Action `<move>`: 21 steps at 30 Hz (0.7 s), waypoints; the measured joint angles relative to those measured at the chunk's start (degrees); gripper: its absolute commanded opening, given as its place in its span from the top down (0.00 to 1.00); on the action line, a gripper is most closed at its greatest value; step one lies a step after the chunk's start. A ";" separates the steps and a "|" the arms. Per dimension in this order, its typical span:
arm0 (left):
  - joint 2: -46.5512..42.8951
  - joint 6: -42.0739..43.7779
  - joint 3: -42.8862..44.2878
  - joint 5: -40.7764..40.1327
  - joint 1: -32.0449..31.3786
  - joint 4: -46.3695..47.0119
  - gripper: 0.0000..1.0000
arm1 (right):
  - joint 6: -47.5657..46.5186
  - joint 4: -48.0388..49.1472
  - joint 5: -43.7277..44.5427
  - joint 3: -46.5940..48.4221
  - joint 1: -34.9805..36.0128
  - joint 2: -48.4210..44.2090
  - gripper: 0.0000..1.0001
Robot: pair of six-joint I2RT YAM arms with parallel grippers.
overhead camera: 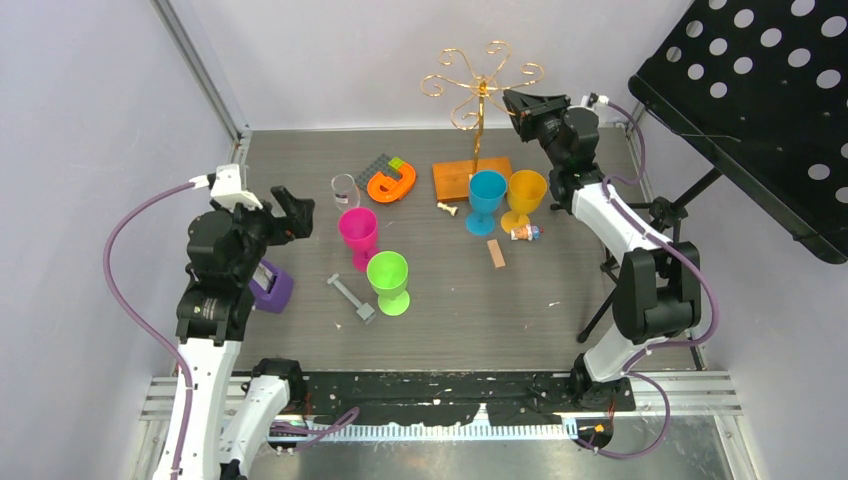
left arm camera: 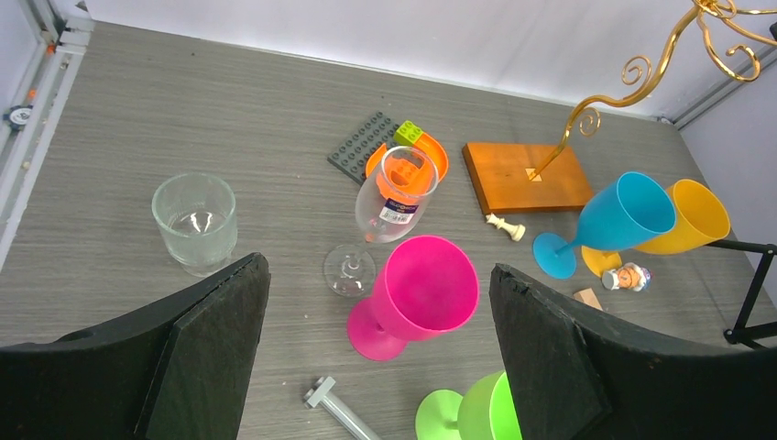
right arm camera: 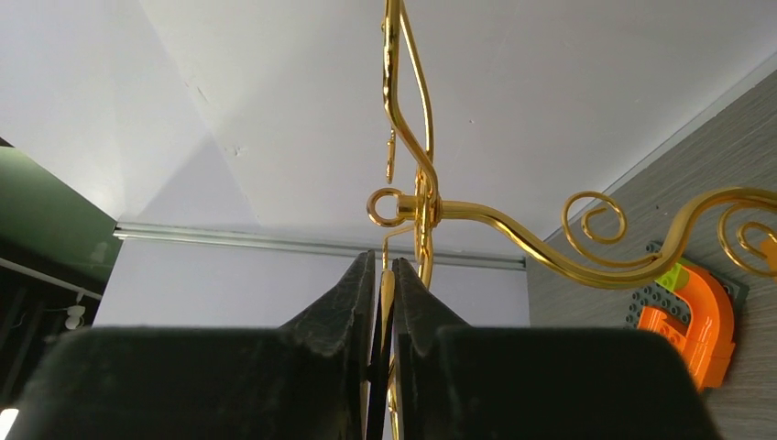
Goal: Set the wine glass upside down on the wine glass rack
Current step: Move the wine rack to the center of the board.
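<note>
Standing upright on its foot, the wine glass (left arm camera: 394, 194) is clear, carries a small label, and sits on the grey table (overhead camera: 560, 270) to the left of the wine glass rack (overhead camera: 478, 112), well apart from it. The rack stands at the back of the table, its gold post rising from the orange-brown wooden base (overhead camera: 471, 178) and its curled arms spreading at the top. The right gripper (right arm camera: 385, 268) is up at those arms, fingers nearly together, with a gold wire of the rack pinched between them. The left gripper (left arm camera: 377, 271) hangs far left of the rack, spread wide and holding nothing. An orange toy piece (overhead camera: 390, 183) on a grey stud plate (left arm camera: 365, 147) lies between the glass and the rack base. A pink goblet (overhead camera: 358, 230) stands just beside the glass's foot on the side nearer the robot; whether they touch cannot be told. A green goblet (overhead camera: 388, 280) stands nearer the arms. A blue goblet (overhead camera: 486, 198) and a yellow goblet (overhead camera: 525, 195) stand just in front of the rack base, with a white chess piece (overhead camera: 447, 208) beside them. A clear tumbler (left arm camera: 194, 220) sits farther from the rack than the glass.
</note>
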 measured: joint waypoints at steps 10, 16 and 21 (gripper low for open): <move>-0.20 -0.07 -0.09 -0.46 0.00 -0.04 0.11 | 2.84 -5.20 1.29 0.04 0.85 -2.23 0.94; -0.20 -0.28 -0.31 -0.68 -0.02 -0.04 0.11 | 4.37 -6.36 2.01 0.07 2.08 -3.02 0.94; -0.20 -0.31 -0.52 -0.85 0.00 -0.07 0.11 | 5.22 -7.91 2.01 0.13 3.26 -3.65 0.94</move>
